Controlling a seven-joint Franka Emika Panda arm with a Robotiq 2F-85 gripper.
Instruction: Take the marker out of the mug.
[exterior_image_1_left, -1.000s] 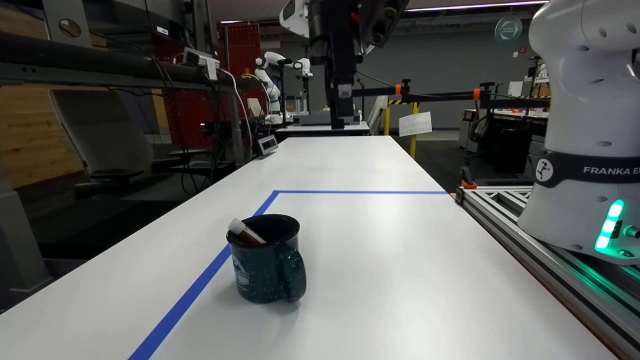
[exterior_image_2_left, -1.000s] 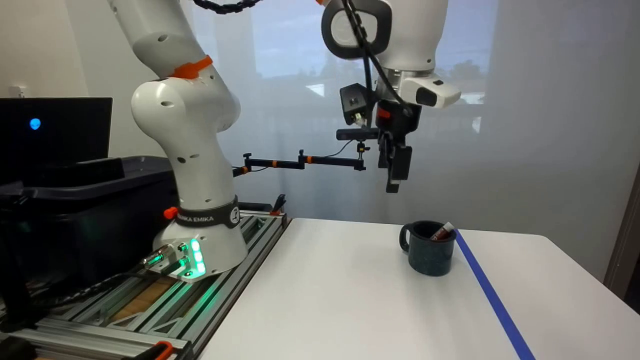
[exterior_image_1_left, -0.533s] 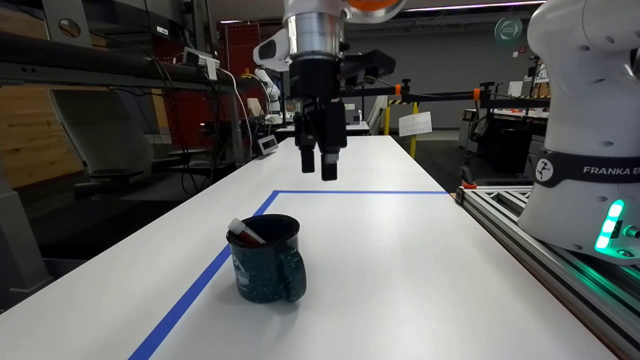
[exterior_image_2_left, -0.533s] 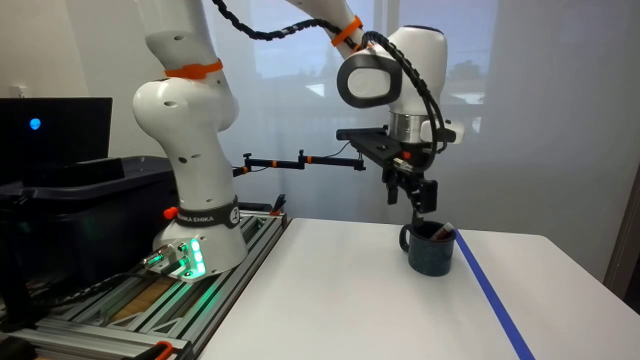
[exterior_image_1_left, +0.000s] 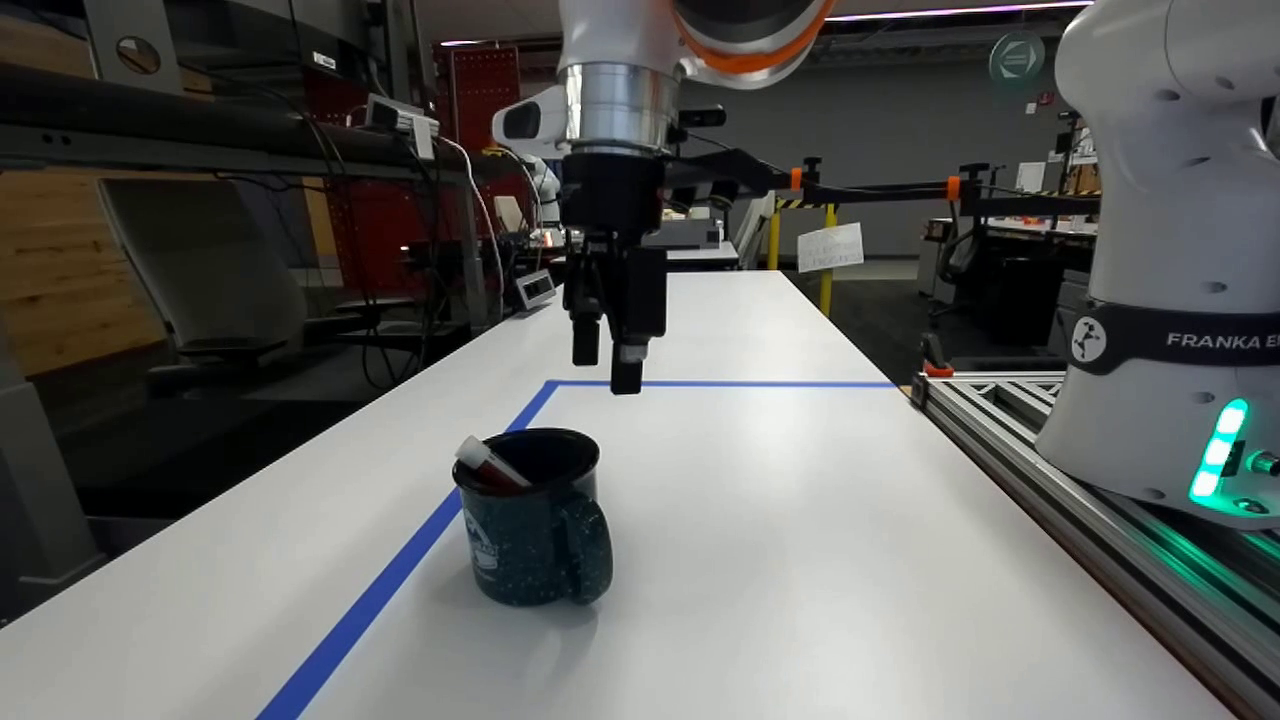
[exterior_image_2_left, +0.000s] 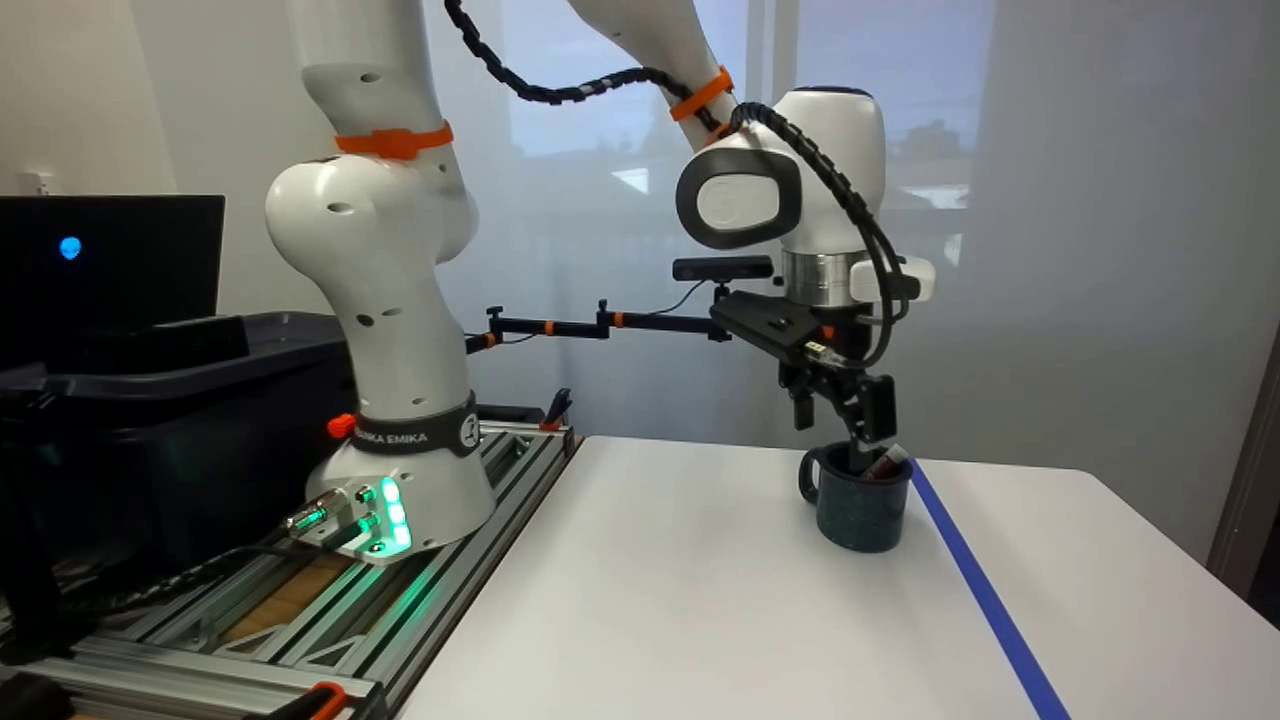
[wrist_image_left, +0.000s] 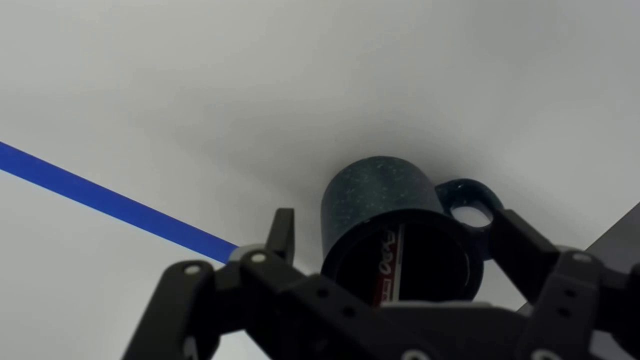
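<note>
1. The fingers (wrist_image_left: 283, 232) are spread wide apart and they hold nothing; I suppose the gripper (exterior_image_1_left: 607, 362) is opened so much in order that it can pass around the marker (wrist_image_left: 389, 265) without pushing it
2. In both exterior views the gripper hangs above the table (exterior_image_1_left: 800, 560) near the mug (exterior_image_1_left: 530, 540), directed downward; in an exterior view a fingertip (exterior_image_2_left: 862, 457) covers a part of the mug's mouth, but in my judgement it is in front of it, not inside
3. The marker is in the mug, leaning against its wall, with the pale end (exterior_image_1_left: 472, 452) above it; probably this end is the easiest place to grasp
4. The mug stands upright, its handle (exterior_image_1_left: 592, 550) on the side of the robot base (exterior_image_1_left: 1170, 430); the marker leans away from the handle, so the handle should not disturb the grasp
5. Blue tape (exterior_image_1_left: 395, 570) runs just beside the mug, perhaps for marking the working area
</note>
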